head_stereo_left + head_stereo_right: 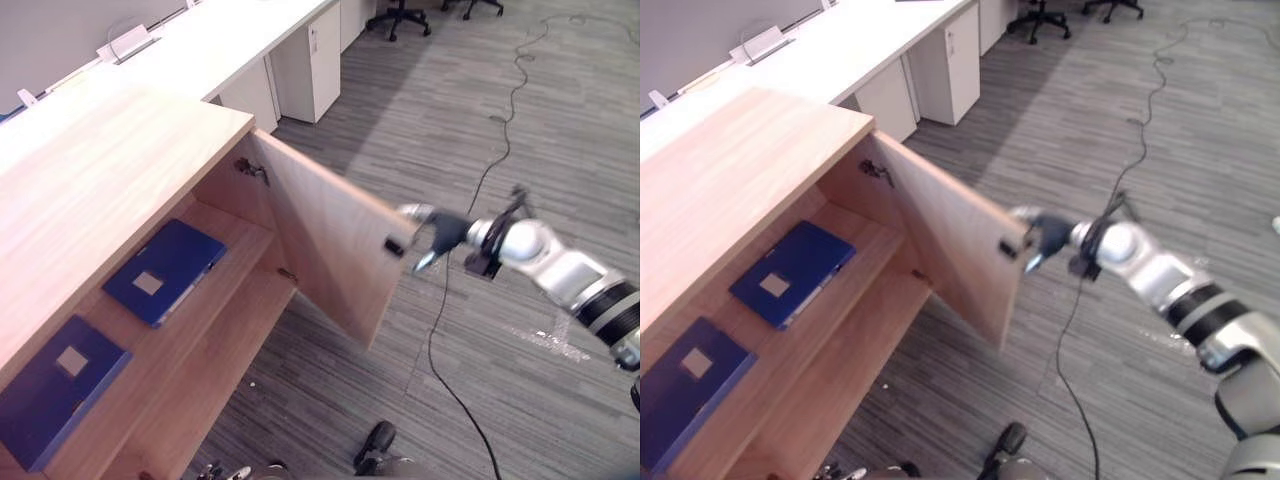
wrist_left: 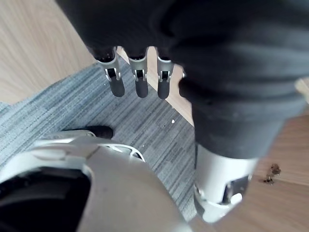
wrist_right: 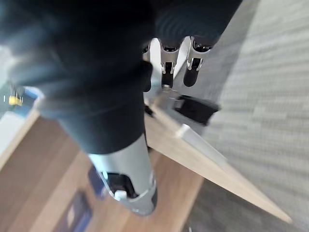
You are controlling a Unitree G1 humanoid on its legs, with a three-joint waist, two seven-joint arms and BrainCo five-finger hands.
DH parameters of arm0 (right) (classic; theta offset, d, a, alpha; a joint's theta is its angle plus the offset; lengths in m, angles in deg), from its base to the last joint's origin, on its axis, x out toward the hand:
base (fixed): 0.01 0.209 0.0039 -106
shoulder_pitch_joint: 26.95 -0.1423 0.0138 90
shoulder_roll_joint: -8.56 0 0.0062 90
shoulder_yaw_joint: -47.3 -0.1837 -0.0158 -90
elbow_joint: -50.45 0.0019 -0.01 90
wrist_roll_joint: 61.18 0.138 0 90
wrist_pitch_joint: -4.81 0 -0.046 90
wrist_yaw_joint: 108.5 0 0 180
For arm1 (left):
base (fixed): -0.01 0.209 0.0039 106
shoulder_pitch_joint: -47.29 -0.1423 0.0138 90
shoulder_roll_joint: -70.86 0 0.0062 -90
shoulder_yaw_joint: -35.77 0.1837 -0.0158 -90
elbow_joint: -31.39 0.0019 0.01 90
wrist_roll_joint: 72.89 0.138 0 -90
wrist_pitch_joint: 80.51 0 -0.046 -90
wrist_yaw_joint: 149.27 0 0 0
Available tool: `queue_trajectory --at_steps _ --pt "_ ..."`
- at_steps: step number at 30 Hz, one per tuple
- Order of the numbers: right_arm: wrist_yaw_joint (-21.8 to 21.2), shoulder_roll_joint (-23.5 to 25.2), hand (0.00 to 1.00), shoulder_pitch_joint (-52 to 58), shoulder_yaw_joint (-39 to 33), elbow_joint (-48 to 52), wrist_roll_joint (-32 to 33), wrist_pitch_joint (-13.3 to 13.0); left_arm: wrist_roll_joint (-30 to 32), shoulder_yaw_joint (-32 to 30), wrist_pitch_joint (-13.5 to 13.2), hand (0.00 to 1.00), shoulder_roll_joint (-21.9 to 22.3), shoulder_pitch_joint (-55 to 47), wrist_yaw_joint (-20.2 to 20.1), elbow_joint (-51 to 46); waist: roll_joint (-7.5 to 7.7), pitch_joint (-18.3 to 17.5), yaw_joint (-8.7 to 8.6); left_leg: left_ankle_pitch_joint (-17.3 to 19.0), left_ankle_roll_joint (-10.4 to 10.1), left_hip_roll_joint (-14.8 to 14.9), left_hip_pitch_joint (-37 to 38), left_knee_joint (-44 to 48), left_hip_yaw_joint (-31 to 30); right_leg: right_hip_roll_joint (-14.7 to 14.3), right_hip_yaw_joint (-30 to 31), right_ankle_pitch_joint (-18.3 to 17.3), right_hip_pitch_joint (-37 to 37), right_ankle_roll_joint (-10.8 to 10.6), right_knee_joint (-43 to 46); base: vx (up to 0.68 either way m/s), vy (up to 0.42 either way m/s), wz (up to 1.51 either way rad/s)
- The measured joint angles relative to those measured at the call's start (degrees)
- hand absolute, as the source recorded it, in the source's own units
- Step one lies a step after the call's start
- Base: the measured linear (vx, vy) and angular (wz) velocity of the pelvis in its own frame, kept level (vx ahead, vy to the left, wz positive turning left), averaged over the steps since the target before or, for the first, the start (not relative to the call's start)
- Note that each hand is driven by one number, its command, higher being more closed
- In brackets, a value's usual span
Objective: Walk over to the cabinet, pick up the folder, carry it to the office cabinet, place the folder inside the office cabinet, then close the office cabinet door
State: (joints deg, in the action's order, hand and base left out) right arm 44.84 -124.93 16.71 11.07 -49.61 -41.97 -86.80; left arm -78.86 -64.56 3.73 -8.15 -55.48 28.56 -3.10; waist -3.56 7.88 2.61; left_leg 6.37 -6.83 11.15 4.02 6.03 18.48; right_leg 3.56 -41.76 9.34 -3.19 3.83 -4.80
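A wooden office cabinet [image 1: 100,170] stands at my left with its door [image 1: 320,230] swung half open. On its shelf lie two blue folders, one [image 1: 165,270] nearer the hinge and another [image 1: 55,385] at the near end. My right hand [image 1: 435,235] reaches to the door's free edge, open, with straight fingers [image 3: 166,72] touching the edge beside a small black handle [image 3: 195,108]. My left hand [image 2: 137,77] hangs low over the carpet near the cabinet's base, fingers straight and holding nothing.
Long white desks [image 1: 230,40] with a white drawer unit [image 1: 310,65] run behind the cabinet. Office chairs [image 1: 400,15] stand at the far end. Grey carpet [image 1: 420,120] spreads to the right of the door.
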Motion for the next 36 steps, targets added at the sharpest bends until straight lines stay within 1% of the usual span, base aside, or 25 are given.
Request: queue_trajectory --at_steps 1,3,4,5,6,8,9,11,13,15,18,20,23,24,25,26,27,28,29,30,31,32,33,35,36 --pt "-1.11 1.14 0.00 2.41 0.30 2.81 1.36 -0.42 0.39 0.12 0.00 0.00 0.03 0.49 -0.15 -0.02 0.66 0.11 0.21 0.03 0.00 0.09 -0.03 -0.02 -0.06 -0.11 0.00 -0.02 -0.03 0.03 0.00 -0.04 -0.034 0.01" --pt "-2.80 4.67 0.00 3.72 0.42 6.31 4.43 -0.10 1.06 0.09 0.01 0.00 -0.11 0.81 -0.21 -0.09 0.92 -0.03 1.26 0.25 -0.19 -0.01 -0.13 -0.04 -0.18 0.02 -0.01 0.01 -0.09 0.03 0.00 -0.03 -0.002 0.03" --pt "-3.42 4.91 0.00 4.00 0.43 7.02 5.09 -0.02 1.16 0.09 0.01 0.00 -0.11 0.81 -0.21 -0.26 0.97 -0.07 1.79 0.25 -0.22 -0.09 -0.14 -0.04 -0.23 0.10 -0.04 0.05 -0.06 0.01 0.00 0.00 0.024 0.08" --pt "-6.07 4.64 0.00 4.46 0.76 8.39 6.29 0.42 1.34 0.06 0.03 0.00 -0.32 0.57 -0.34 -0.46 1.34 -0.23 2.42 0.17 -0.36 -0.25 -0.21 -0.04 -0.39 0.19 -0.18 0.18 -0.02 -0.04 0.01 0.01 0.029 0.06" --pt "-7.31 4.48 0.00 4.51 1.71 8.73 6.98 0.63 1.48 0.06 0.06 0.00 -0.54 0.30 -0.44 -0.45 1.69 -0.37 2.51 0.04 -0.58 -0.29 -0.21 -0.03 -0.39 0.22 -0.17 0.25 -0.01 -0.04 0.01 0.03 0.037 0.04" --pt "-10.27 3.82 0.00 7.50 3.23 10.94 9.95 2.56 1.83 -0.05 0.18 0.00 -1.78 -0.11 -0.63 -0.42 3.58 -0.96 2.48 0.04 -0.60 -0.33 -0.17 0.08 -0.31 0.39 -0.08 0.35 -0.05 0.00 0.02 0.05 0.043 -0.03" --pt "-10.78 3.72 0.00 7.92 4.11 11.83 11.50 3.13 2.39 -0.05 0.25 0.00 -2.06 -0.09 -0.71 -0.39 4.08 -1.23 2.41 0.04 -0.59 -0.40 -0.04 0.06 -0.16 0.43 0.15 0.43 -0.06 -0.01 0.02 0.05 0.031 -0.06" --pt "-11.59 3.68 0.00 8.28 4.19 14.51 14.48 3.92 3.31 -0.03 0.29 0.00 -2.01 0.12 -0.85 -0.38 4.62 -1.61 2.21 0.04 -0.56 -0.73 0.14 0.08 -0.02 0.67 0.64 0.60 -0.08 -0.10 0.02 0.04 0.033 -0.10" --pt "-12.05 3.73 0.00 8.39 4.19 17.04 17.43 4.06 3.96 -0.03 0.28 0.00 -2.12 0.42 -1.25 -0.40 4.85 -1.87 2.22 0.05 -0.54 -0.91 0.23 0.09 0.08 0.78 0.93 0.76 -0.11 -0.15 0.02 0.02 0.030 -0.06" --pt "-12.47 4.20 0.00 8.46 4.32 18.76 19.93 4.42 4.24 -0.09 0.29 0.00 -2.13 0.54 -1.46 -0.40 5.07 -2.02 2.62 0.06 -0.53 -0.96 0.24 0.09 0.08 0.77 0.96 0.85 -0.10 -0.12 0.01 0.00 0.000 0.00" --pt "-12.65 5.50 0.00 8.77 4.60 19.34 20.62 5.04 4.23 -0.12 0.35 0.00 -2.09 0.54 -1.66 -0.38 5.16 -2.09 3.36 0.08 -0.50 -0.81 0.15 0.18 0.15 0.71 1.04 0.93 -0.06 -0.01 0.00 -0.04 -0.002 0.00" --pt "-12.58 7.13 0.00 9.18 4.78 19.16 20.23 5.04 4.21 -0.28 0.40 0.00 -2.02 0.50 -1.66 -0.35 5.17 -2.10 3.53 0.08 -0.49 -0.72 0.15 0.27 0.12 0.60 1.09 0.96 0.01 0.04 0.00 -0.06 -0.013 -0.01" --pt "-12.00 13.04 0.00 12.53 4.15 13.71 19.98 4.81 4.13 -0.74 0.43 0.00 -1.96 0.46 -1.66 -0.40 5.40 -2.33 4.23 0.67 -0.25 -0.11 -0.35 1.92 0.29 0.39 1.34 0.99 0.15 0.08 0.01 -0.06 -0.012 -0.03" --pt "-11.50 15.11 0.00 14.00 3.60 10.98 19.70 4.74 3.78 -1.09 0.42 0.00 -1.81 0.57 -1.66 -0.49 5.38 -2.32 4.61 1.92 0.27 0.46 -1.55 4.32 0.14 0.22 1.33 0.96 0.12 0.07 0.02 -0.06 -0.028 0.01" --pt "-10.17 18.99 0.00 17.12 1.24 5.37 17.37 4.07 3.03 -1.52 0.34 0.00 -1.33 0.73 -1.65 -1.11 5.15 -2.10 5.40 4.09 1.23 1.76 -4.08 9.11 -0.14 -0.21 1.13 0.58 -0.10 -0.37 0.01 -0.09 -0.047 0.03" --pt "-9.21 20.61 0.00 18.36 -0.05 2.81 15.82 3.59 2.66 -1.67 0.29 0.00 -1.18 0.84 -1.63 -1.31 5.06 -1.84 5.78 4.68 1.60 2.15 -4.82 10.45 -0.16 -0.32 1.02 0.45 -0.12 -0.53 0.01 -0.11 -0.054 0.14" --pt "-6.81 23.76 0.00 21.32 -3.63 -2.49 11.64 2.44 1.97 -1.83 0.31 0.00 -0.99 1.28 -1.51 -1.72 4.97 -1.46 6.22 5.58 3.14 2.70 -6.22 12.27 0.35 -0.15 0.10 0.33 -0.17 -0.68 0.03 -0.09 -0.044 0.23" --pt "-5.58 25.53 0.00 23.04 -6.38 -5.45 9.30 1.93 1.61 -1.81 0.31 0.00 -0.99 1.37 -1.41 -1.77 4.98 -1.38 6.36 5.80 3.99 3.24 -6.65 12.68 1.16 0.13 -0.66 0.32 -0.18 -0.71 0.03 -0.08 -0.041 0.54" --pt "-2.54 29.44 0.00 26.84 -12.50 -11.36 5.05 1.30 0.84 -1.87 0.34 0.00 -0.89 1.31 -1.15 -1.70 5.01 -1.43 6.14 5.96 5.42 4.92 -6.67 12.95 6.68 0.92 -2.48 0.25 -0.17 -0.85 0.03 -0.05 -0.044 0.88" --pt "0.99 33.06 0.00 29.92 -18.83 -17.16 0.58 0.22 0.72 -1.91 0.37 0.00 -0.81 1.26 -0.94 -1.48 4.94 -1.40 5.56 5.74 5.14 6.13 -5.96 12.23 11.94 2.31 -5.01 0.22 -0.03 -0.94 0.01 -0.03 -0.032 1.00" --pt "2.60 35.13 0.00 31.04 -22.25 -20.76 -1.47 -0.16 0.65 -2.14 0.39 0.00 -0.59 1.16 -0.76 -1.36 4.82 -1.42 5.28 5.48 4.73 5.99 -5.65 11.36 13.29 3.11 -6.08 0.27 0.11 -1.08 0.01 -0.01 0.010 1.17" --pt "7.35 39.25 0.00 33.22 -30.91 -28.68 -7.53 -0.26 0.66 -2.73 0.67 0.00 0.20 0.82 -0.46 -0.94 3.80 -1.64 4.67 3.23 3.03 4.15 -4.81 7.52 13.20 4.90 -8.79 0.38 0.90 -1.33 0.08 0.00 0.051 0.89" --pt "9.53 40.80 0.00 34.06 -34.71 -31.34 -11.00 -0.19 0.67 -2.86 0.95 0.00 0.42 0.59 -0.36 -0.80 3.35 -1.85 4.54 2.05 2.43 3.02 -4.33 5.51 12.62 5.72 -9.83 0.52 1.28 -1.70 0.15 0.01 0.096 1.00" --pt "14.29 44.19 0.00 36.63 -46.59 -38.80 -16.94 -0.01 0.72 -2.87 1.56 0.00 1.00 0.55 0.17 0.64 2.42 -2.42 3.65 -0.76 2.39 -0.25 -3.15 0.23 9.70 8.52 -13.63 0.33 2.75 -3.20 1.37 0.05 0.124 1.05" --pt "17.31 44.91 0.00 38.05 -52.96 -43.77 -19.00 0.71 0.80 -2.87 2.09 0.00 1.22 0.50 0.62 1.38 1.37 -3.08 3.14 -1.73 2.72 -1.99 -2.93 -1.40 7.01 11.34 -16.42 -0.67 3.68 -4.54 4.43 0.18 0.261 1.53"
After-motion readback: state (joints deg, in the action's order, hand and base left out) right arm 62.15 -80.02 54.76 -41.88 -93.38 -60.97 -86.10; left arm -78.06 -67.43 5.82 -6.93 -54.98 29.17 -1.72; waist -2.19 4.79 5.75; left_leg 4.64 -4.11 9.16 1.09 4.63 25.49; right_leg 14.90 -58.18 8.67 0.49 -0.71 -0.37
